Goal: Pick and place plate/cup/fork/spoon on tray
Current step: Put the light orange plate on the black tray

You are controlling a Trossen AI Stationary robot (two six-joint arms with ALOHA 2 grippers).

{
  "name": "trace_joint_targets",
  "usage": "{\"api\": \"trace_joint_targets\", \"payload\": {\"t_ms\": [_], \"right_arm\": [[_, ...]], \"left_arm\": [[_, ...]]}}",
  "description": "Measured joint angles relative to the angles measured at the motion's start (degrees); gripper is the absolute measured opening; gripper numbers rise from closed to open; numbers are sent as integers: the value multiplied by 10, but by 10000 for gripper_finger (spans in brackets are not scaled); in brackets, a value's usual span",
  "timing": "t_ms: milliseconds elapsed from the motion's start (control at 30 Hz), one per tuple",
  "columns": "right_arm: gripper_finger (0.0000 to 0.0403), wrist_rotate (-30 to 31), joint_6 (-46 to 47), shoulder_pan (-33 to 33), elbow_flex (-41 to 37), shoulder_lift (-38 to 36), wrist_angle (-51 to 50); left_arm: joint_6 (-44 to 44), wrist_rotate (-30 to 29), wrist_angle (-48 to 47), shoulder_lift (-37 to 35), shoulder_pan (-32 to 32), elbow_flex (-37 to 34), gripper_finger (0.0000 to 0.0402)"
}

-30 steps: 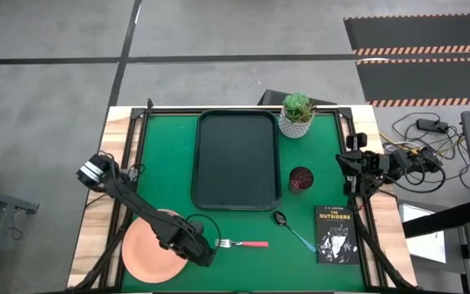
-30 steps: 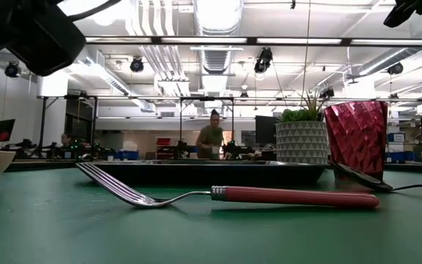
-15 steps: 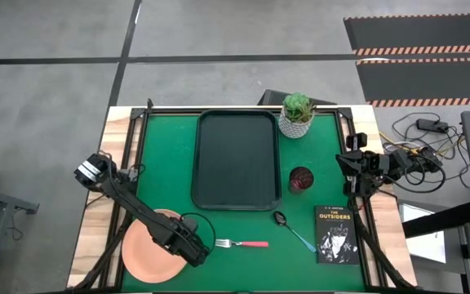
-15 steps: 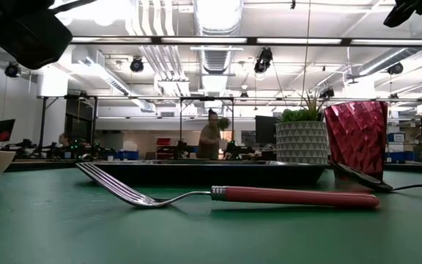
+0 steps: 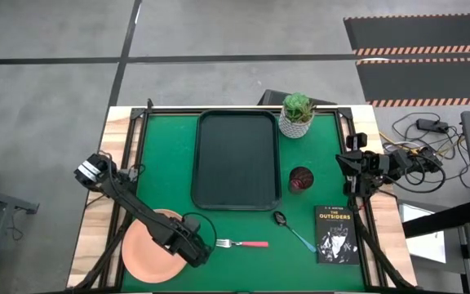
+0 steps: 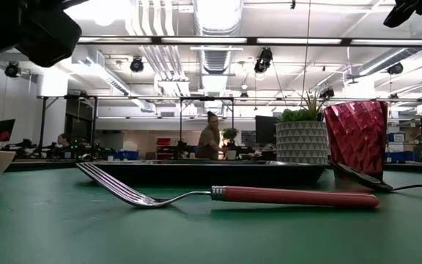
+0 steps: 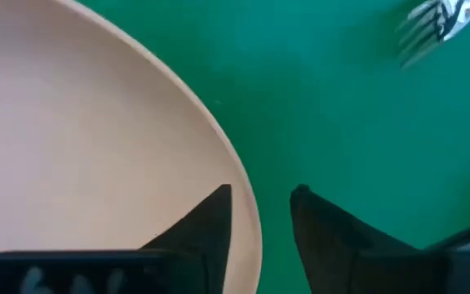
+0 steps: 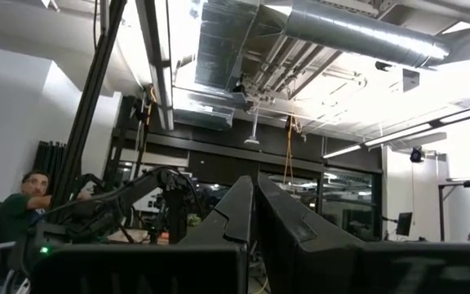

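The salmon-pink plate (image 5: 149,249) lies on the green mat at the near left. My left gripper (image 7: 263,192) hovers open over the plate's right rim (image 7: 247,220), one finger above the plate and one above the mat. The fork (image 5: 243,243) lies just right of it, tines toward the plate. The spoon (image 5: 292,230) lies near the book. The dark red cup (image 5: 300,178) stands right of the dark tray (image 5: 237,159). My right gripper (image 8: 255,196) waits shut at the table's right edge (image 5: 356,167), pointing up into the room.
A white pot with a green plant (image 5: 298,114) stands at the tray's far right corner. A black book (image 5: 336,234) lies at the near right. People show in the room behind the table (image 6: 209,139).
My left gripper has shifted a little toward the table's far side. The plate, fork and other tableware lie where they were. A person in the room behind has changed pose.
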Motion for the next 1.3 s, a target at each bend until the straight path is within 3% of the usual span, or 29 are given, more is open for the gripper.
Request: {"api": "trace_joint_targets", "payload": {"t_ms": [467,733,867,1100,1300], "right_arm": [[9,0,0,0,0,0,0],[9,0,0,0,0,0,-1],[9,0,0,0,0,0,-1],[9,0,-1,0,0,0,-1],[9,0,-1,0,0,0,-1]], "left_arm": [[-30,-20,59,0,-3,-61,116],[-31,-17,73,-1,-6,-62,21],[-13,-11,62,-1,-11,-50,11],[5,14,-36,-13,-16,8,7],[50,-41,-128,-20,-20,71,6]]}}
